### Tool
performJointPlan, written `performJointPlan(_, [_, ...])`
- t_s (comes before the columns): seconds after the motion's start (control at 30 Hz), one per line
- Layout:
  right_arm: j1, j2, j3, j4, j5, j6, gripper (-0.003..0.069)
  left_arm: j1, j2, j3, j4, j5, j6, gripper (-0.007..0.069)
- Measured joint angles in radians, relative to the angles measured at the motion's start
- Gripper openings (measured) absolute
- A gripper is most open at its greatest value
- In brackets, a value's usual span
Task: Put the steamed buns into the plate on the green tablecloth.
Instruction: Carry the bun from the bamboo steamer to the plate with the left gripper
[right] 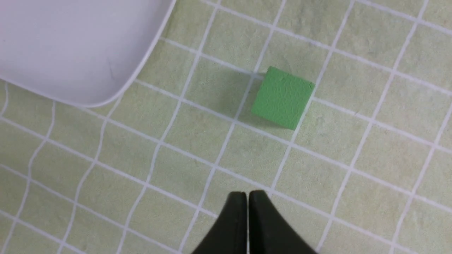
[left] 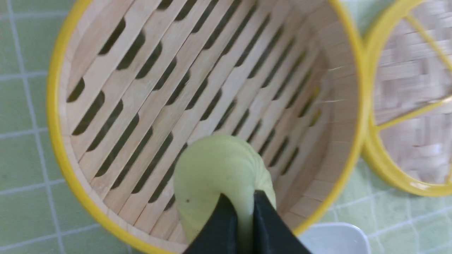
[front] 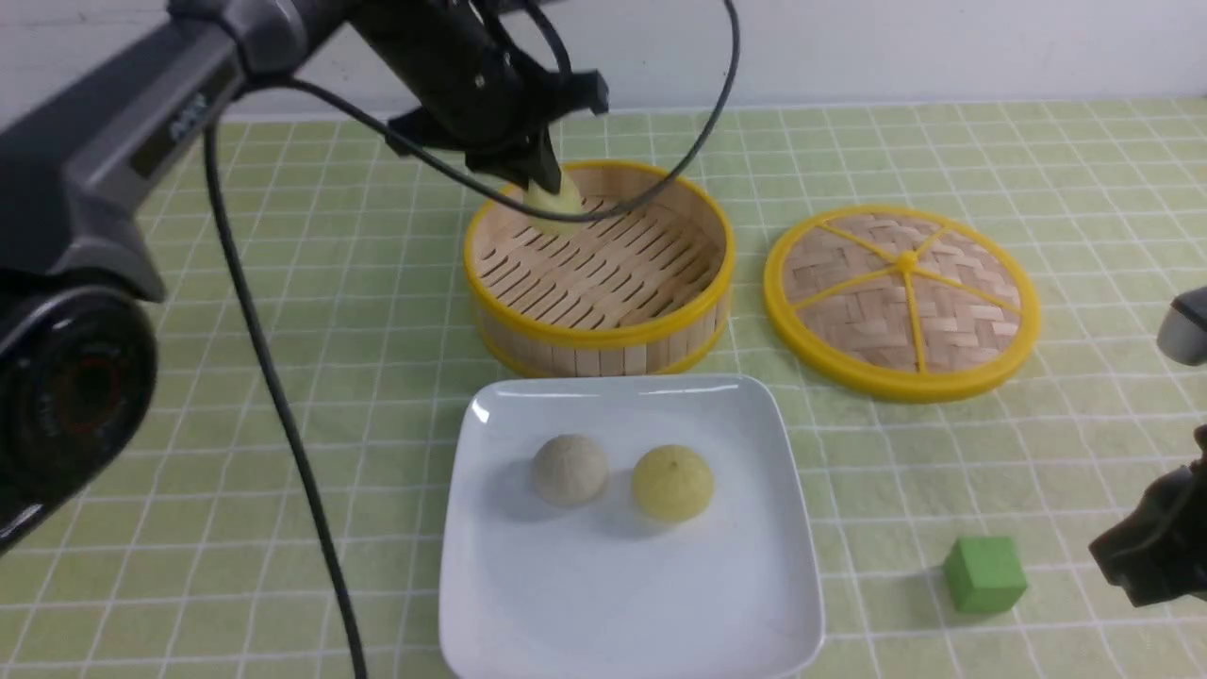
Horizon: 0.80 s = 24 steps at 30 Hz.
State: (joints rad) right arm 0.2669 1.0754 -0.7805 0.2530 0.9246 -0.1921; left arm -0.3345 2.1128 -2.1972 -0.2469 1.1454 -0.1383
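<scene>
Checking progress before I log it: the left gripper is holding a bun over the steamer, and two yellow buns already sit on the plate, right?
Not quite: the front view shows one yellow bun and one greyish-beige bun on the plate. The rest holds.

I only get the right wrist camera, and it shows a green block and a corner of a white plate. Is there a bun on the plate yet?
Observer: Yes. One yellow bun sits on the plate, next to a greyish bun.
Child: Where's the other yellow one?
Observer: The left gripper is shut on the second yellow bun, above the steamer basket.
Child: Is the lid in the way?
Observer: No. The lid lies flat on the tablecloth, to the right of the basket.
</scene>
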Motion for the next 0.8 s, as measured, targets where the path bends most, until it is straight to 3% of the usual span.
performJointPlan(0.23, [0.000, -0.001, 0.000, 0.002, 0.005, 0.000, 0.0035, -0.002, -0.242, 0.069, 0.041, 0.092, 0.102, 0.0019])
performJointPlan(0.37, [0.000, -0.001, 0.000, 0.002, 0.008, 0.000, 0.0037, -0.026, -0.381, 0.248, 0.054, 0.092, 0.111, 0.0020])
performJointPlan(0.57, [0.000, -0.001, 0.000, 0.004, 0.008, 0.000, 0.0048, -0.163, -0.537, 0.755, 0.028, 0.083, 0.114, 0.0022])
performJointPlan(0.8, [0.000, -0.001, 0.000, 0.018, 0.008, 0.000, 0.0062, -0.323, -0.479, 1.046, -0.019, -0.245, 0.115, 0.0023])
